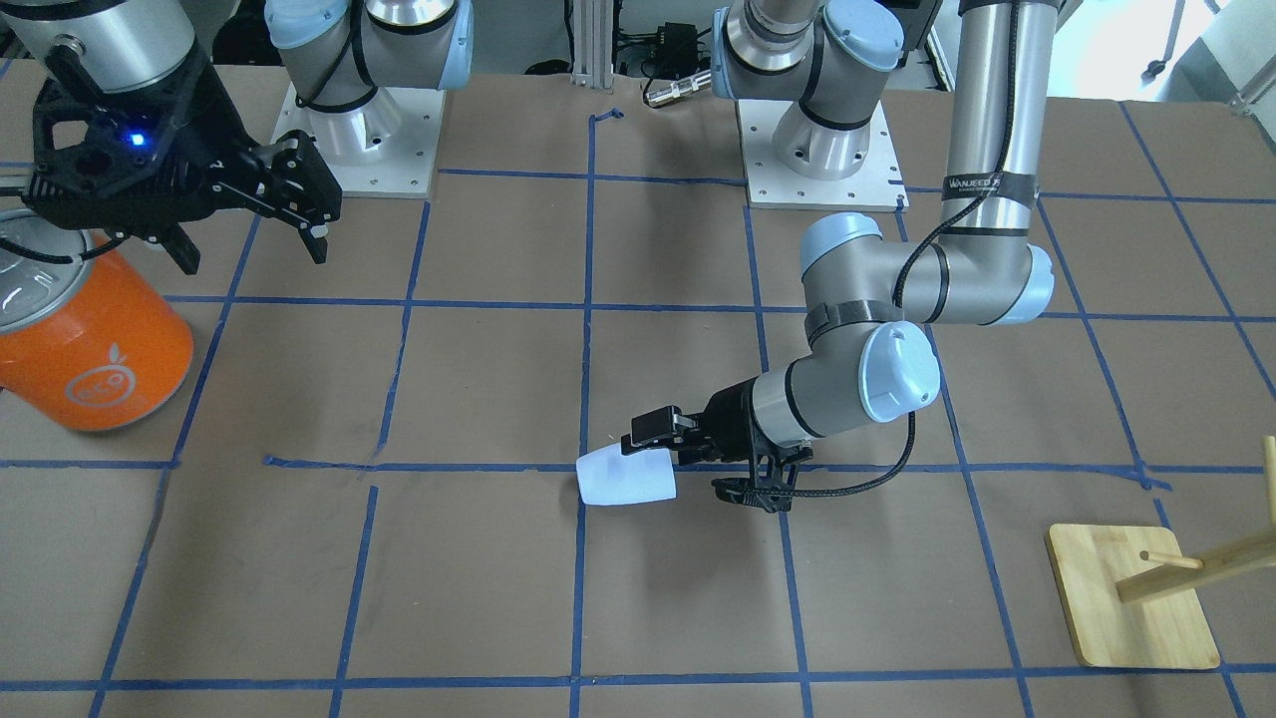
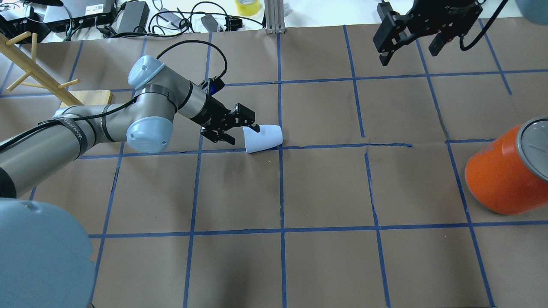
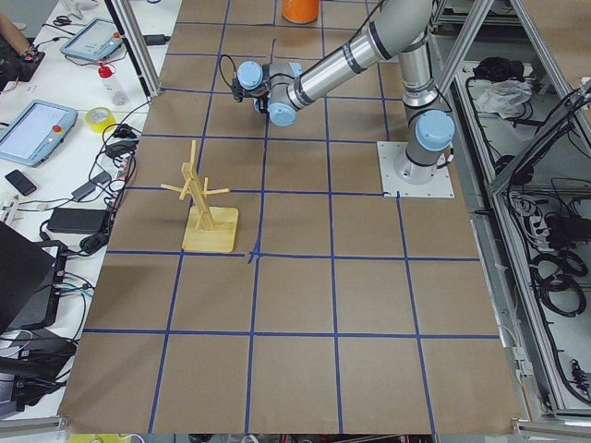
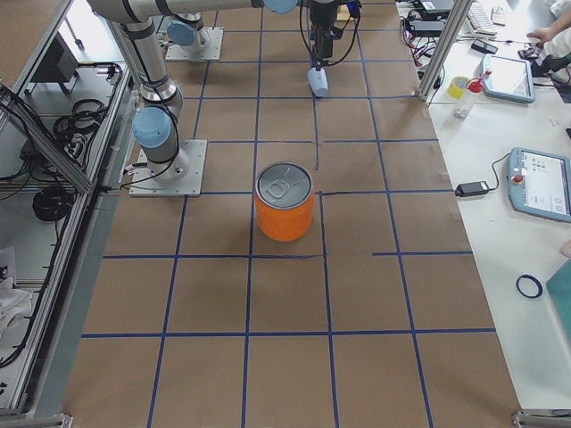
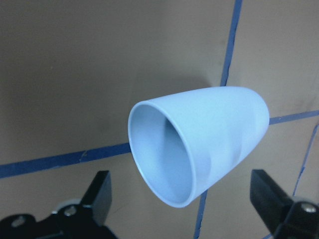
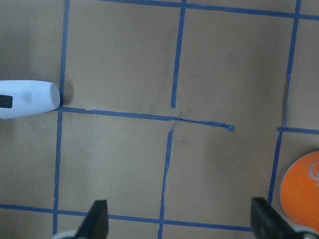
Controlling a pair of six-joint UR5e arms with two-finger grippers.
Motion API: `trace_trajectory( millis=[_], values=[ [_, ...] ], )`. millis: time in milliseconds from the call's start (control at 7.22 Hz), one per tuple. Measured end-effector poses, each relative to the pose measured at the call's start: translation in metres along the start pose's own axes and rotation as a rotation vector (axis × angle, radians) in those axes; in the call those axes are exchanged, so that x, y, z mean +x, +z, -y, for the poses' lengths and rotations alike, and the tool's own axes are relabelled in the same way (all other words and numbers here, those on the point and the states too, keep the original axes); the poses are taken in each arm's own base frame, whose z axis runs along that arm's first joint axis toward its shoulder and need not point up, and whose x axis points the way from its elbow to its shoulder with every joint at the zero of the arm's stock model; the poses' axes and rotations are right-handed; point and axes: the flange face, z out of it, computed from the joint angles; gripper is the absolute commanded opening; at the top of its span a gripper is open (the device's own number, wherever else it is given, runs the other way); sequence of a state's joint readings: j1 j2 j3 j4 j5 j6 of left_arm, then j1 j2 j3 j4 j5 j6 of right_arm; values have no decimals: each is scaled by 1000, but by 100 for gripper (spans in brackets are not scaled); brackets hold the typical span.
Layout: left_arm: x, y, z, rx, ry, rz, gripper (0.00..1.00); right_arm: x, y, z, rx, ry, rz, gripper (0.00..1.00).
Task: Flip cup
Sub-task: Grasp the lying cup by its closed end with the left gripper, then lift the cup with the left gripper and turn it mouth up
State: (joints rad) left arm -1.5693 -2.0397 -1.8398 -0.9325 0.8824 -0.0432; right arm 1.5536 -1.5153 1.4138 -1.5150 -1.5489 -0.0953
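The small pale blue-white cup (image 2: 264, 137) lies on its side on the brown paper beside a blue tape line, with its mouth towards my left gripper. It also shows in the front view (image 1: 626, 480) and the left wrist view (image 5: 204, 142). My left gripper (image 2: 244, 134) is low at the cup's rim and open. Its fingers (image 5: 102, 191) stand wide on either side of the mouth without touching it. My right gripper (image 2: 409, 51) hangs open and empty high over the far right of the table, well away from the cup (image 6: 30, 98).
A large orange can (image 2: 501, 175) with a silver lid stands at the right side; it also shows in the front view (image 1: 95, 344). A wooden peg stand (image 2: 38, 72) on a square base (image 1: 1126, 598) is at the far left behind my left arm.
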Motion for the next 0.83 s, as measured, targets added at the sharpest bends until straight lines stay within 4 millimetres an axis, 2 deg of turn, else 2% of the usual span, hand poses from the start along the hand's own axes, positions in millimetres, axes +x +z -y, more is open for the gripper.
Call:
trace_trajectory(
  millis=[138,415,554,831],
  values=[
    [-2,7,2,-13,-5,-40,0,1,3,-2,-14,45,-4,100],
    [2,11,7,-21,-18,-125,0,6,3,1,1,83,-7,100],
    [11,2,12,-6,-25,-144,0,9,-1,3,30,89,-10,100],
    [40,-37,33,67,-54,-143,0,9,-8,0,56,81,-10,100]
  ],
)
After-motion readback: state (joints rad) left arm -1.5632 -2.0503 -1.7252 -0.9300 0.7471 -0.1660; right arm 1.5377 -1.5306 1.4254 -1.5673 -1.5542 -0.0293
